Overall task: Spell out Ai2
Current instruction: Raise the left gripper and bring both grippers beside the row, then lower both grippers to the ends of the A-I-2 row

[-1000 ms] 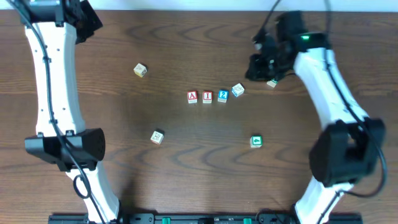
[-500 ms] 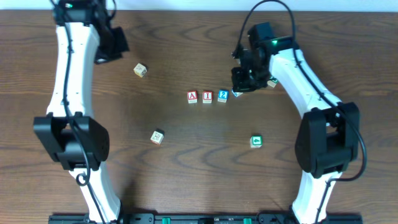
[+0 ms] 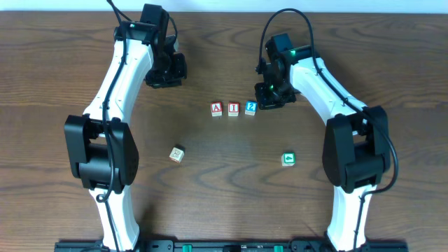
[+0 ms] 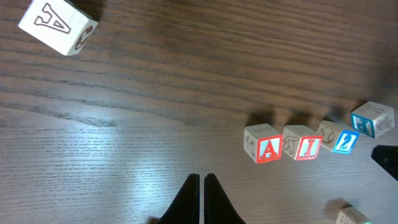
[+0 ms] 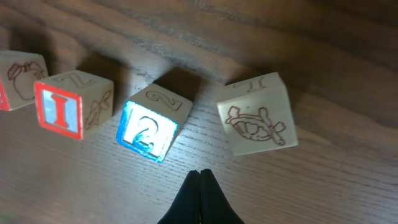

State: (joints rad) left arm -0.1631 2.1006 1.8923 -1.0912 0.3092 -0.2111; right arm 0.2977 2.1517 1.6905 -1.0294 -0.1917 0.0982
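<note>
Your red-edged wooden "A" cube [image 3: 216, 108], red-edged "I" cube [image 3: 234, 108] and blue-edged "2" cube [image 3: 250, 108] sit in a row. The left jaws and right jaws are clenched (both empty).

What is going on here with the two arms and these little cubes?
Two robot arms are spelling Ai2 with letter cubes. The A cube, I cube and 2 cube already stand side by side in a row. The right end effector hangs shut and empty just by the 2 cube, next to a stray cube. The left end effector is shut and empty too, farther from the row.
</note>
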